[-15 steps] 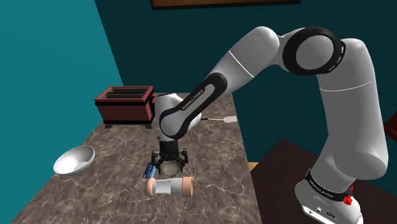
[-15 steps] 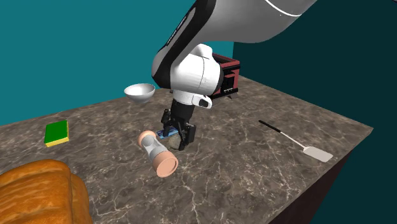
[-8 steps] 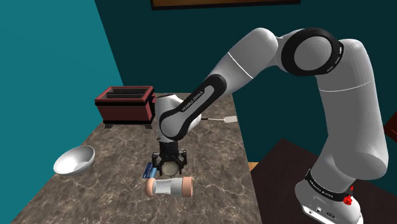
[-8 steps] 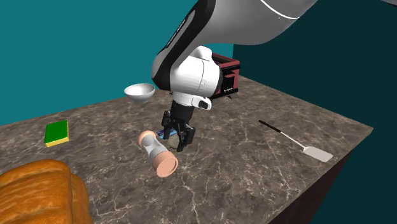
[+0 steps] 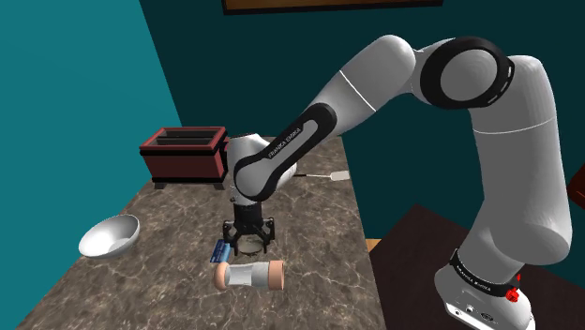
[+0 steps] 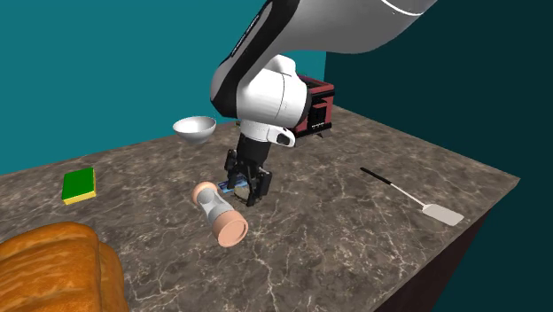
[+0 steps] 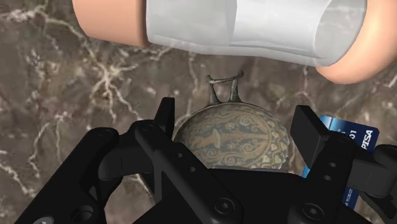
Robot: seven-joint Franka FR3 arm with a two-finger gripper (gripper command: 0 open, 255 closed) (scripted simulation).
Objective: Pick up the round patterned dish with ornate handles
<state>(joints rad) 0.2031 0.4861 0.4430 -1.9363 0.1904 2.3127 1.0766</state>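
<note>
Wrist view: the black gripper [image 7: 237, 116] is clasping the round patterned dish [image 7: 232, 141] between its fingers, just beside the peach-ended white cylinder [image 7: 235, 28].

The dish [image 7: 232, 137] is round and shallow, olive-bronze, with a darker ornate motif at its middle and a scalloped, scrolled border around the rim. One thin looped handle [image 7: 224, 86] shows – curled wire rising from the rim's far edge. It sits level, face up, over the dark veined bench [image 7: 76, 95], between the black jaws – each against its rim on one side. Whether it rests on the bench cannot be told.
</note>
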